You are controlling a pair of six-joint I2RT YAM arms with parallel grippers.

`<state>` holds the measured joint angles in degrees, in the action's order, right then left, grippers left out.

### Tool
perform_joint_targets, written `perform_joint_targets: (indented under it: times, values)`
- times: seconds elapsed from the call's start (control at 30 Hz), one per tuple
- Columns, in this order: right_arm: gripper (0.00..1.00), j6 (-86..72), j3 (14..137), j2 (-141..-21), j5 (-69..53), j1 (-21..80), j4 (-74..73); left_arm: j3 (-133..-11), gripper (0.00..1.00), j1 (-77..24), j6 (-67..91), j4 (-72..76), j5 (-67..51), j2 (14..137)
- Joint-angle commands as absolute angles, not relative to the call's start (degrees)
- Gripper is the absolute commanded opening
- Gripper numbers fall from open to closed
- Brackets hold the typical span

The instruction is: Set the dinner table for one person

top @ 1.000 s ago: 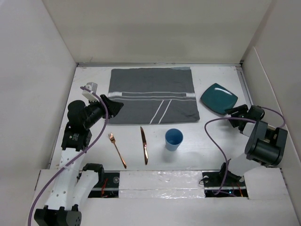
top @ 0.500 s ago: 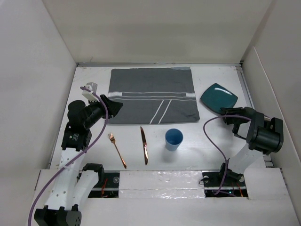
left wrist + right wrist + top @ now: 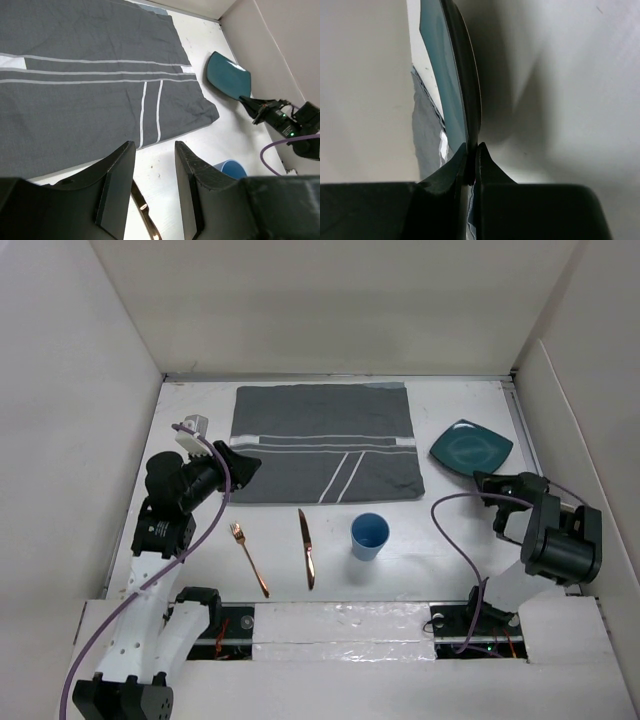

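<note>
The dinner table (image 3: 430, 540) is the white matte surface that fills the walled space in front of both arm bases, and everything else in view lies on it or hangs over it. A grey striped placemat (image 3: 325, 443) is spread flat across its far middle. Nearer the arms, a copper fork (image 3: 250, 558), a copper knife (image 3: 306, 548) and a blue cup (image 3: 369, 536) sit in a row from left to right, each apart from its neighbour and all just off the mat's near edge. The fork and knife lie roughly lengthwise, and the cup stands upright with its mouth open. To the right of the mat, close to the right wall, is a teal plate (image 3: 471, 448). The right gripper (image 3: 485, 480) has its fingers (image 3: 455, 167) pinched tight on the plate's near rim. The right wrist view shows the plate edge-on between them, with a strip of the grey cloth behind. From the left wrist view the plate (image 3: 227, 76) looks tipped up rather than lying flat, though how far it is off the surface is hard to judge. The left gripper (image 3: 245, 465) hovers over the mat's near left corner. Its two dark fingers (image 3: 117, 185) are spread apart with nothing between them, only cloth, bare table and the knife below.
</note>
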<state>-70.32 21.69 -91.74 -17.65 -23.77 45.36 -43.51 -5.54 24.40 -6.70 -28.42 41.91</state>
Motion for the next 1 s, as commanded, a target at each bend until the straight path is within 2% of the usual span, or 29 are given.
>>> perform_joint_targets:
  times: [0.0, 0.13, 0.3, 0.6, 0.97]
  values:
    - [0.0, -62.1, 30.2, -83.2, -21.2, -23.3, 46.2, -43.6, 0.34, -5.7, 23.3, -5.1, -28.6, 41.8]
    - [0.0, -58.9, 36.7, -77.1, -23.6, -15.8, 40.4, -43.5, 0.34, -5.7, 23.2, -5.4, -27.7, 41.4]
    - [0.0, -60.5, 42.4, -78.7, -20.2, -2.3, 41.0, -43.1, 0.34, -3.8, 23.5, -4.7, -28.5, 41.1]
    - [0.0, -71.6, 51.5, -96.7, -9.9, 19.4, 55.2, -42.9, 0.35, -3.0, 23.5, -4.2, -28.1, 41.3]
    - [0.0, -74.9, 61.4, -109.9, -4.4, 27.6, 55.7, -43.0, 0.35, -3.0, 23.3, -4.6, -28.7, 41.3]
